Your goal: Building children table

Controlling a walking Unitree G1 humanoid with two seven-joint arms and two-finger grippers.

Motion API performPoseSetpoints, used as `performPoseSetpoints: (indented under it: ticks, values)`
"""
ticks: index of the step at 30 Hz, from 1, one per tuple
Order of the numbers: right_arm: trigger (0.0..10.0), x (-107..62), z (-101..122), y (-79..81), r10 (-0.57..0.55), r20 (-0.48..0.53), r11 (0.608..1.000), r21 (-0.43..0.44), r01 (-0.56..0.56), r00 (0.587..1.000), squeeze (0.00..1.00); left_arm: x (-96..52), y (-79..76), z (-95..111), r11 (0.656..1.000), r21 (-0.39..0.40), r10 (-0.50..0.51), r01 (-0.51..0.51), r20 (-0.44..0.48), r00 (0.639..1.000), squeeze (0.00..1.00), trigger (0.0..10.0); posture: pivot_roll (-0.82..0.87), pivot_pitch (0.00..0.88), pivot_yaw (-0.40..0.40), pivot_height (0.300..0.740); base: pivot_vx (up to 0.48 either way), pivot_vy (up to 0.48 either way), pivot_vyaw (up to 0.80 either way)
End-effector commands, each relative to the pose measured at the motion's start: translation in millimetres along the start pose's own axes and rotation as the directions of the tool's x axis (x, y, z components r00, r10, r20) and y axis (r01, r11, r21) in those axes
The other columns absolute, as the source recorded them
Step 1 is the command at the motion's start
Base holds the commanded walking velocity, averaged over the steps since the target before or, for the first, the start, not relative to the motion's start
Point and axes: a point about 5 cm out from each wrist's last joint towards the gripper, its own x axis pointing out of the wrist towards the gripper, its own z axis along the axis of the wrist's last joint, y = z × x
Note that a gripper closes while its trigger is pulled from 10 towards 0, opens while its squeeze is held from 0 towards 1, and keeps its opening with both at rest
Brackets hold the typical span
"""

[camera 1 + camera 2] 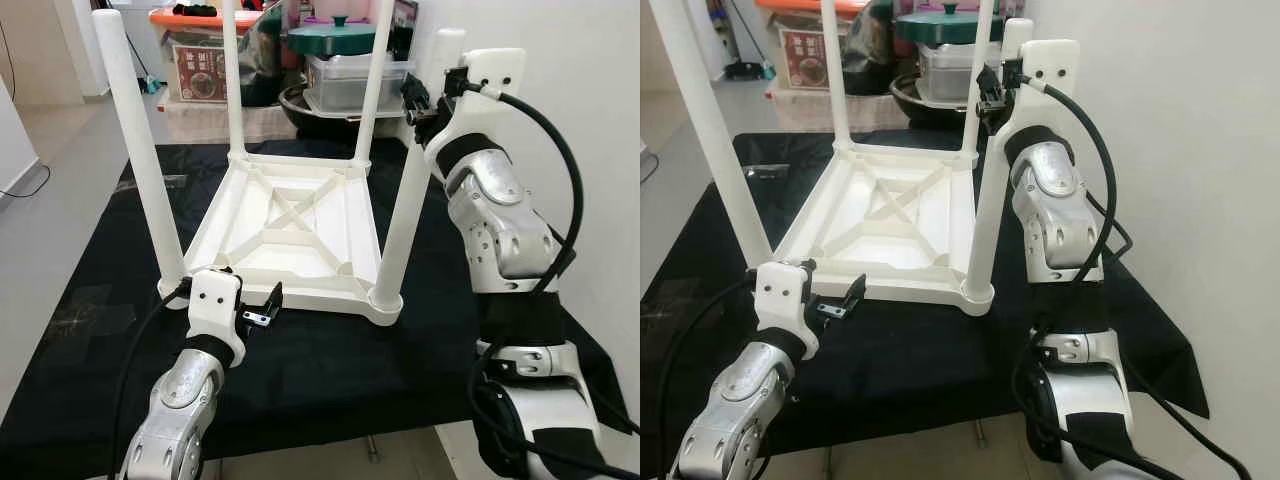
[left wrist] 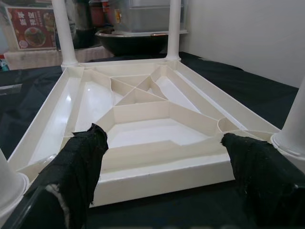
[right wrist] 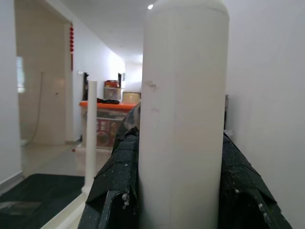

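Note:
A white plastic children's table [image 1: 290,230] lies upside down on a black mat [image 1: 330,370], its legs pointing up. My right gripper [image 1: 425,100] is raised and shut on the top of the near right leg [image 1: 405,220]. In the right wrist view that leg [image 3: 183,119] stands between the two black fingers [image 3: 119,181]. My left gripper [image 1: 262,308] hovers low over the mat, just in front of the table's near edge, beside the near left leg [image 1: 140,160]. It is open and holds nothing. In the left wrist view its fingers [image 2: 81,162] frame the ribbed underside [image 2: 143,100].
Storage boxes with an orange lid [image 1: 195,50] and stacked pots and containers [image 1: 345,60] stand behind the mat. A white wall [image 1: 600,100] runs close along the right side. Bare floor [image 1: 60,180] lies to the left.

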Motion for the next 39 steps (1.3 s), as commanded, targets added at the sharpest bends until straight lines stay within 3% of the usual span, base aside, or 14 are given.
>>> performPoseSetpoints:
  ticks: [1, 10, 11, 13, 15, 16, 17, 18, 19, 21, 23, 27, 35, 39]
  values:
    - [0.0, 0.0, -21.4, -3.0, 0.03, -0.136, 0.999, 0.021, -0.028, 0.99, 0.0, 0.6, -1.7, -1.8, 1.0, 0.003, -0.002, 0.002, -0.003, 1.0, 0.0, 10.0, 0.02, 0.0, -0.093, 0.74, 0.0, 0.0, 0.0]
    - [0.0, -0.4, -34.8, -17.3, 0.044, -0.26, 0.981, 0.192, 0.007, 0.964, 0.0, 1.1, -2.5, -3.3, 1.0, 0.0, -0.002, 0.002, -0.008, 1.0, 0.0, 10.0, 0.01, 0.0, -0.096, 0.74, 0.0, 0.0, 0.0]
    - [0.0, 0.5, -39.0, -27.2, 0.0, -0.294, 0.955, 0.283, 0.087, 0.956, 0.0, 1.1, -2.5, -3.5, 1.0, -0.001, 0.0, 0.0, -0.008, 1.0, 0.0, 10.0, 0.01, 0.0, -0.096, 0.74, 0.0, 0.0, 0.0]
    - [0.0, -3.2, -56.7, -55.9, -0.141, -0.383, 0.823, 0.467, 0.323, 0.913, 0.0, 0.9, -2.6, -3.6, 1.0, -0.003, 0.003, -0.003, -0.008, 1.0, 0.0, 10.0, 0.02, 0.0, -0.101, 0.74, 0.0, 0.0, 0.0]
    - [0.0, -3.2, -56.7, -55.9, -0.141, -0.383, 0.823, 0.467, 0.323, 0.913, 0.0, 0.9, -2.6, -3.6, 1.0, -0.003, 0.003, -0.003, -0.008, 1.0, 0.0, 10.0, 0.02, 0.0, -0.101, 0.74, 0.0, 0.0, 0.0]
    - [0.0, -7.6, -67.8, -67.1, -0.192, -0.429, 0.736, 0.532, 0.419, 0.883, 0.0, 0.8, -2.5, -3.6, 1.0, -0.004, 0.004, -0.004, -0.008, 1.0, 0.0, 10.0, 0.02, 0.0, -0.099, 0.74, 0.0, 0.0, 0.0]
    - [0.0, -7.6, -67.8, -67.1, -0.192, -0.429, 0.736, 0.532, 0.419, 0.883, 0.0, 0.8, -2.5, -3.6, 1.0, -0.004, 0.004, -0.004, -0.008, 1.0, 0.0, 10.0, 0.02, 0.0, -0.099, 0.74, 0.0, 0.0, 0.0]
    - [0.0, -15.6, -83.4, -78.9, -0.231, -0.479, 0.638, 0.583, 0.503, 0.847, 0.0, 0.6, -2.4, -3.6, 1.0, -0.004, 0.005, -0.005, -0.008, 1.0, 0.0, 10.0, 0.02, 0.0, -0.097, 0.74, 0.0, 0.0, 0.0]
    - [0.0, -15.6, -83.4, -78.9, -0.231, -0.479, 0.638, 0.583, 0.503, 0.847, 0.0, 0.6, -2.4, -3.6, 1.0, -0.004, 0.005, -0.005, -0.008, 1.0, 0.0, 10.0, 0.02, 0.0, -0.097, 0.74, 0.0, 0.0, 0.0]
    - [0.0, -47.4, -133.3, -96.8, -0.274, -0.617, 0.47, 0.584, 0.662, 0.738, 0.0, 0.9, -1.9, -3.7, 1.0, -0.004, 0.002, -0.002, -0.009, 1.0, 0.0, 10.0, 0.01, 0.0, -0.091, 0.74, 0.0, 0.0, 0.0]
    - [0.0, -84.4, -175.9, -103.0, -0.297, -0.736, 0.393, 0.487, 0.78, 0.609, 0.0, 1.7, -2.4, -3.7, 1.0, -0.003, -0.002, 0.002, -0.01, 1.0, 0.0, 10.0, 0.01, 0.0, -0.09, 0.74, 0.0, 0.0, 0.0]
    - [0.0, -107.9, -202.8, -90.7, -0.247, -0.805, 0.413, 0.417, 0.81, 0.54, 0.0, 1.7, -3.1, -3.7, 1.0, -0.004, -0.004, 0.004, -0.01, 1.0, 0.0, 10.0, 0.01, 0.0, -0.091, 0.74, 0.0, 0.0, 0.0]
    - [0.0, -109.3, -216.7, -56.2, -0.1, -0.837, 0.501, 0.426, 0.754, 0.539, 0.0, 1.1, -3.2, -3.8, 1.0, -0.003, -0.007, 0.007, -0.012, 1.0, 0.0, 10.0, 0.01, 0.0, -0.088, 0.74, 0.0, 0.0, 0.0]
    - [0.0, -103.1, -228.7, -3.9, 0.042, -0.866, 0.569, 0.431, 0.701, 0.498, 0.0, 2.8, -3.4, -3.1, 1.0, 0.002, -0.01, 0.01, -0.008, 1.0, 0.0, 10.0, 0.02, 0.0, -0.095, 0.74, 0.0, 0.0, 0.0]
